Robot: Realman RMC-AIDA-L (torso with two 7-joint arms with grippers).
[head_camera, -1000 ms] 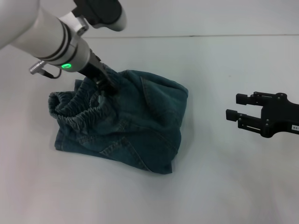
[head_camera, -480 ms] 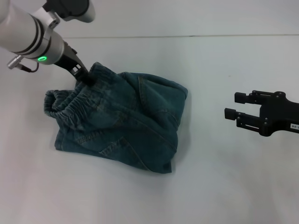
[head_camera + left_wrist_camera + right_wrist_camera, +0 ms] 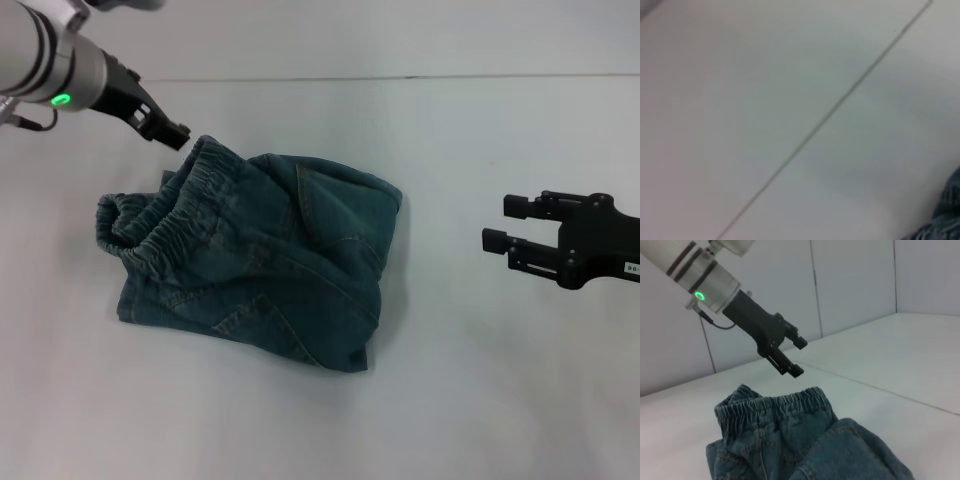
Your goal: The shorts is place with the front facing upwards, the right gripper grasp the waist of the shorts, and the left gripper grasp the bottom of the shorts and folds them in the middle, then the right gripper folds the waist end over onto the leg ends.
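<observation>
Already doubled into a thick bundle: blue denim shorts w/ pale faded patches [image 3: 260, 255], lying left of centre on the plain white surface [image 3: 470, 380]. Gathered elastic waistband [image 3: 160, 235] on top at the robot's left side, puckered and partly standing up as an open loop, not pressed flat. Stitched pocket panels facing up across the rest. Leg ends not clearly made out, prob. under the top layer, so can't confirm waist edge lines up w/ hems.

Black two-fingered left tool on silver-grey wrist w/ green light [image 3: 170, 130] hangs just beyond the far corner of the waistband, apart from the cloth, tips angled down toward it. Fingers [image 3: 795, 341] parted, nothing between them, i.e. released. Judged reason: cloth let go so the fold can settle under its own weight. Left wrist view mostly bare surface, only a sliver of denim at one corner, which fits the tool being off the garment.

Black boxy right tool w/ small white label [image 3: 497, 224] hovers well to the right of the shorts, fingers spread, empty, pointed at the bundle. Prob. parked clear so as not to snag the cloth.

Judgement: folding looks about done; bundle lumpy, esp. at the waistband. Risk: springy elastic and stiff denim may let the top layer creep open
</observation>
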